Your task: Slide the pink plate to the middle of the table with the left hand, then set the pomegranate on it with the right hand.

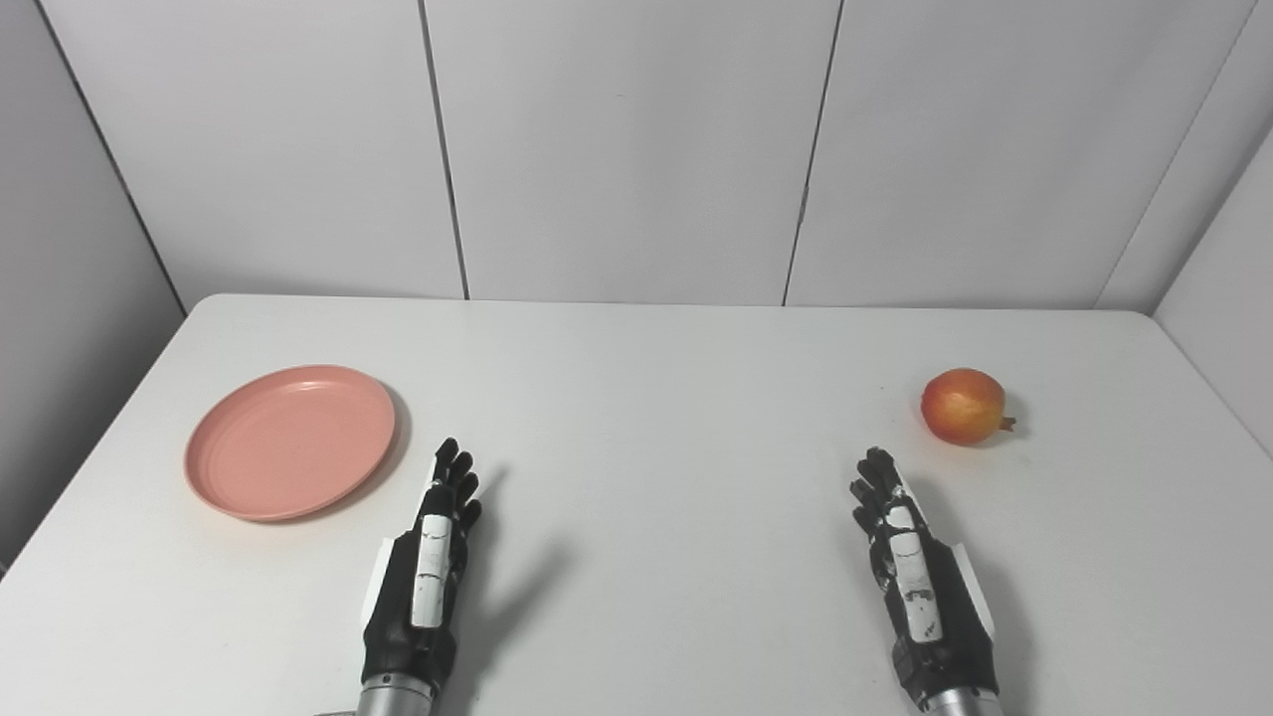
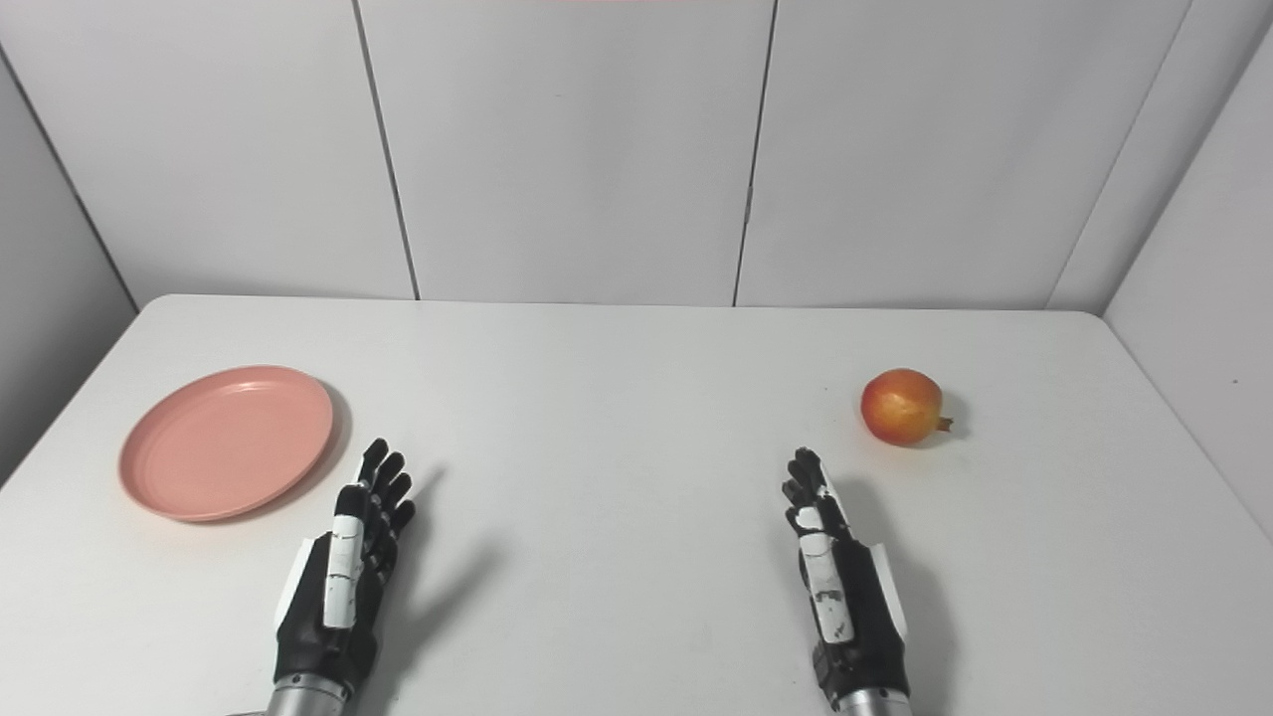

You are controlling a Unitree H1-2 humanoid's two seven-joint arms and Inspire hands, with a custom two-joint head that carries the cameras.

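The pink plate (image 1: 289, 440) lies flat and empty on the left side of the white table (image 1: 656, 398). A red-yellow pomegranate (image 1: 963, 406) rests on the table at the right, its crown pointing right. My left hand (image 1: 430, 562) hovers near the front edge, just right of the plate and apart from it, fingers stretched forward, open and holding nothing. Just as open and empty, my right hand (image 1: 910, 567) sits in front of and slightly left of the pomegranate, a short gap away.
Grey panel walls (image 1: 636, 149) close off the back and both sides of the table. Bare tabletop stretches between the two hands and behind them.
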